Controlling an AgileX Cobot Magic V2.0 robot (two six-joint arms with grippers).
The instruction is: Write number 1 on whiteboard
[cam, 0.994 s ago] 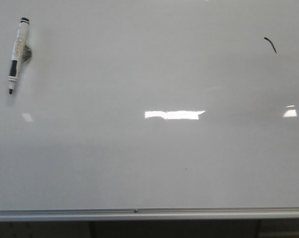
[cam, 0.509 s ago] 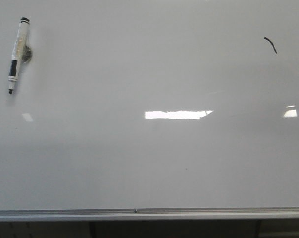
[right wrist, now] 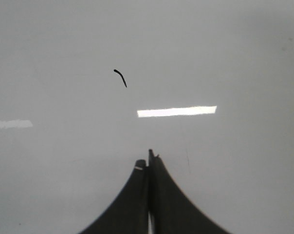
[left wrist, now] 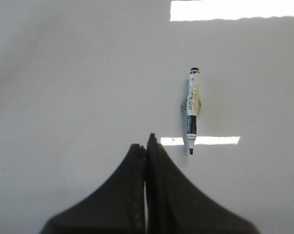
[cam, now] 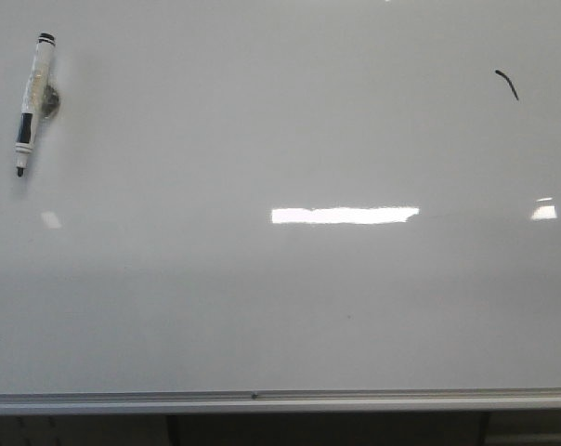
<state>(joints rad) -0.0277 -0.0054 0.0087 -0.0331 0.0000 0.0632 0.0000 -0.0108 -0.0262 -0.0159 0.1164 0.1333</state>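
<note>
Right claw [right wrist: 148, 157] closed, empty — number 1 [cam: 507, 84] stroke slants upper-left to lower-right.

Uncapped marker pen [cam: 33, 99] lying over a small, possibly magnetic, disc.

Bright ceiling lighting shows itself only as reflections: one long white bar [cam: 344, 216] gleams across the middle of the glossy surface, with a smaller patch [cam: 543, 212] off to the right and a faint one [cam: 51, 219] to the left. Shading is soft and even, a little dimmer toward the near edge. Below the near edge runs a dark strip [cam: 280, 429] in shadow, crossed by upright supports [cam: 173, 429]; what lies there is too dim to make out.
</note>
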